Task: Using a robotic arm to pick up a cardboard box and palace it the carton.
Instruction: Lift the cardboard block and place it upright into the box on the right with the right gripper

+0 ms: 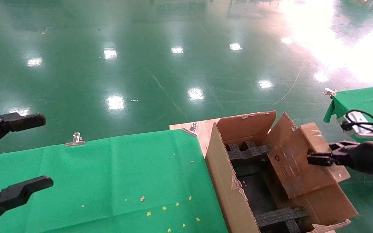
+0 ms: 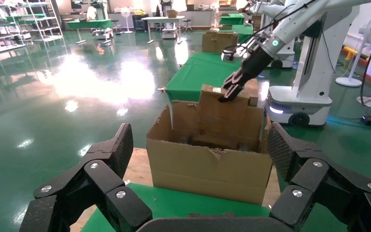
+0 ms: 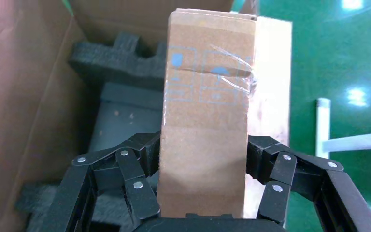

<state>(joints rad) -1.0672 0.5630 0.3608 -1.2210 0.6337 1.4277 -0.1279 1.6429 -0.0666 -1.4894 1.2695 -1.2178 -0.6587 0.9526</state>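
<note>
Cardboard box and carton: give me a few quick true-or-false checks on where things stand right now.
1. The right gripper has its jaws shut on the cardboard box. True.
2. The cardboard box lies flat on the green cloth. False: it is held above the open carton.
3. The carton holds black foam blocks. True.
4. The left gripper grips the carton's flap. False: it hangs open over the cloth, apart from the carton.

Black foam blocks (image 1: 248, 152) crowd the carton (image 1: 225, 181) floor (its middle lies open); tall flaps (image 1: 246, 124) hem the mouth.
</note>
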